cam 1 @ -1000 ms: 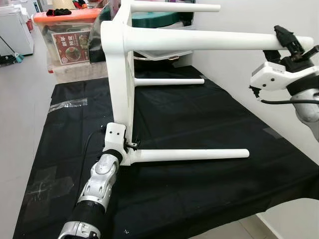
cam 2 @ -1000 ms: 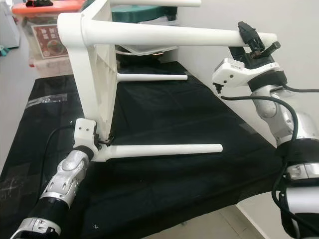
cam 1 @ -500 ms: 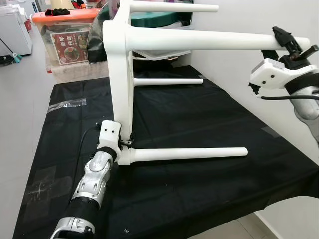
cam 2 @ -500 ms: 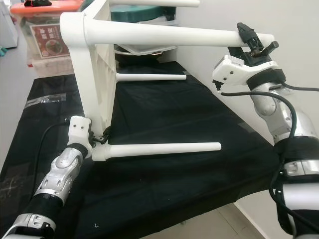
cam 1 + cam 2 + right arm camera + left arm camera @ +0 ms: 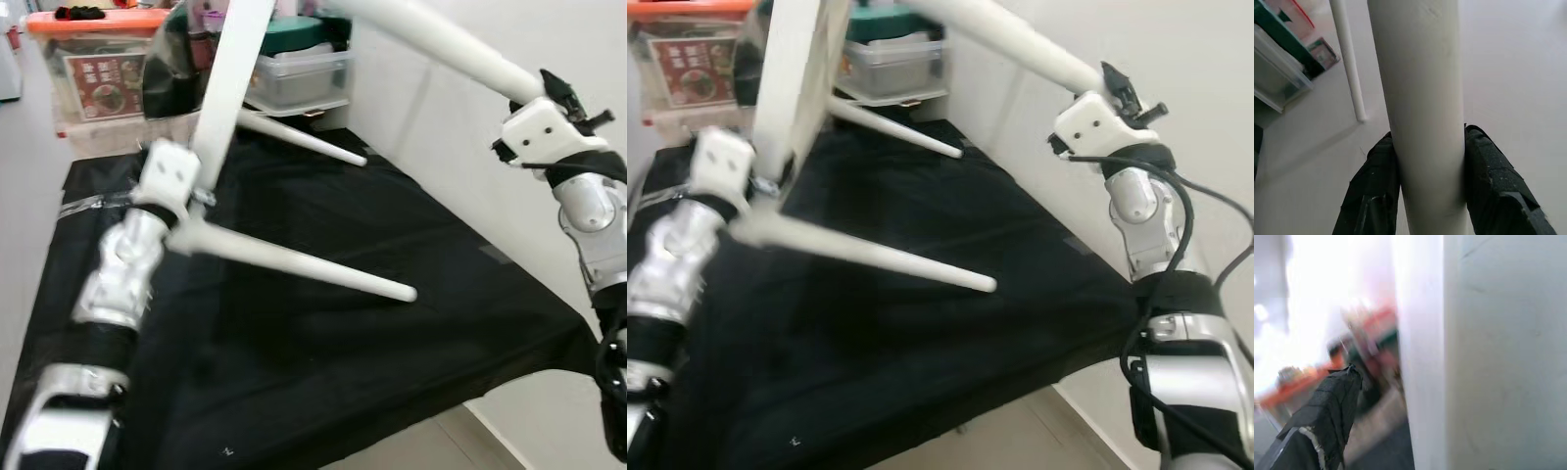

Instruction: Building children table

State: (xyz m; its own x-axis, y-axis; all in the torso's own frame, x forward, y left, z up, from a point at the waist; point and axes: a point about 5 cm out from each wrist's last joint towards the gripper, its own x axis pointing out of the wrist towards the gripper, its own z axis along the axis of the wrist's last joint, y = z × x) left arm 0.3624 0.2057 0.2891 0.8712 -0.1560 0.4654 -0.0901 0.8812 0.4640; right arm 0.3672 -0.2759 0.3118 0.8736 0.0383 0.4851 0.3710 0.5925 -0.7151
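right pincer (image 5: 1427, 196) clamps white table leg (image 5: 1420, 98), table tilted.

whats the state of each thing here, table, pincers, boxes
children table: lifted, tilted, legs slanting down toward the black cloth
right pincer: shut on the upper table leg
left pincer: at the tabletop edge by a lower leg, grip unclear
orange-lidded box: lid on
clear bin: closed, green lid

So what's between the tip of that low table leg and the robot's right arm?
Nothing but bare black cloth, as the left eye view shows. The leg ends in mid-air above it, and the right gripper is higher up, clamped on another leg.
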